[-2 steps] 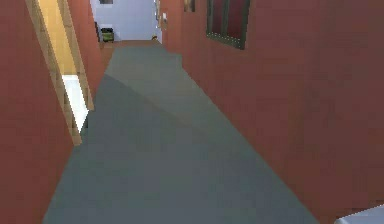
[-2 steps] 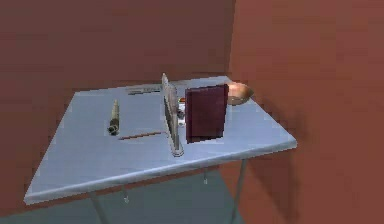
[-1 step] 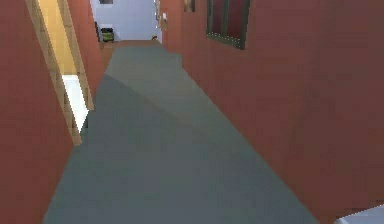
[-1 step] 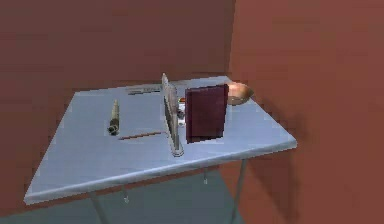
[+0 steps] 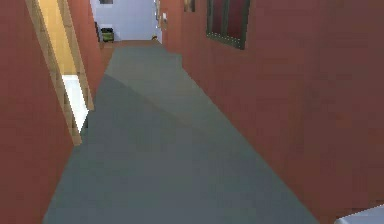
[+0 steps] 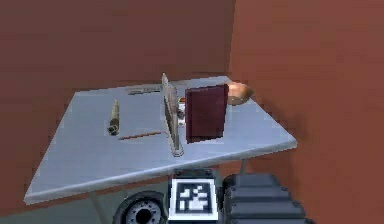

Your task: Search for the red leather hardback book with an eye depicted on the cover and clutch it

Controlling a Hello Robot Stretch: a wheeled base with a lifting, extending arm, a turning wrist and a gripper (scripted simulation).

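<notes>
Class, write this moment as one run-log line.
ahead: grey-floored corridor | arm side: dark red book upright on grey table | brown bowl behind it | status: possible target sighted

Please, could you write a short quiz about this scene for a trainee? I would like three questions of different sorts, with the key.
1. True or false: the dark red book lies flat on the grey table.
2. Multiple choice: in the arm side view, which thing is partly hidden by the book?
A) a brownish bowl
B) a green bottle
C) a table lamp
3. Fill in the missing word: in the forward view, the corridor floor between the red-brown walls is ____ in colour.

Key
1. False: the book stands upright.
2. A
3. grey
</notes>
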